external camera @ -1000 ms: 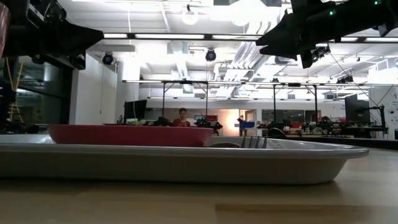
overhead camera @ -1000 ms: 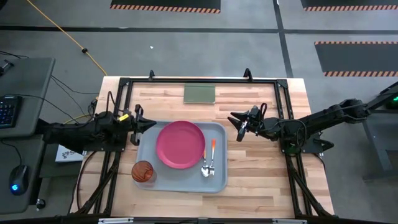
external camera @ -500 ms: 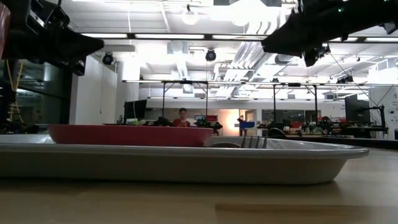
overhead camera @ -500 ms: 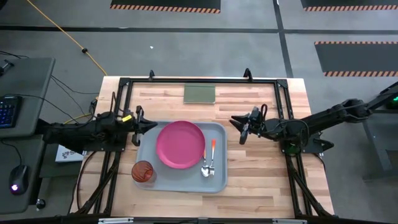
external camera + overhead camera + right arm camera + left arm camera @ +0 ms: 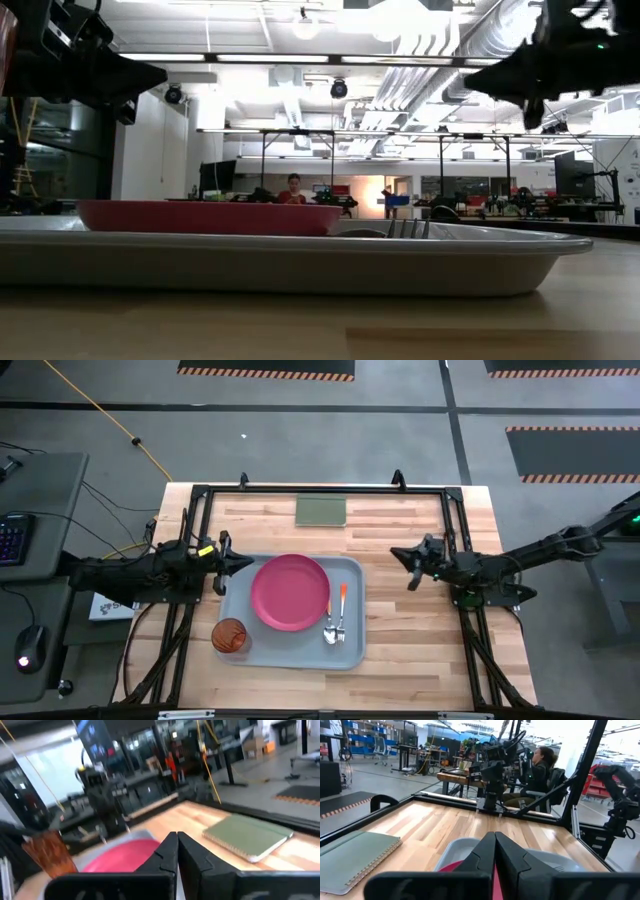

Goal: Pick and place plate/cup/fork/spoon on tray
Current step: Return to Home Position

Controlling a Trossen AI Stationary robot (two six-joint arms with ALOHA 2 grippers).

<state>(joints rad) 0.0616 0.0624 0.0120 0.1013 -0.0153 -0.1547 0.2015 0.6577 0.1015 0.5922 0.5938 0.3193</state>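
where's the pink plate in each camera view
High view: the round magenta-pink plastic plate sits mid-tray, on the light grey-blue rectangular plastic tray.
Low view: a low pink band left of centre, above the tray's rim.
Left wrist view: a pink sliver beside the claw's fingers.
Right wrist view: pink curve beside the fingers.
Shared landmark: the flat green notebook, also in both wrist views.

I'm working in a robotics lab or workshop hall. Across the low view run ceiling strip lights (image 5: 300,57) and exposed ducts (image 5: 420,85). Mid-frame, a person (image 5: 292,187) sits among benches. At the high view's left edge stands a desk (image 5: 40,510) with a keyboard (image 5: 10,540).
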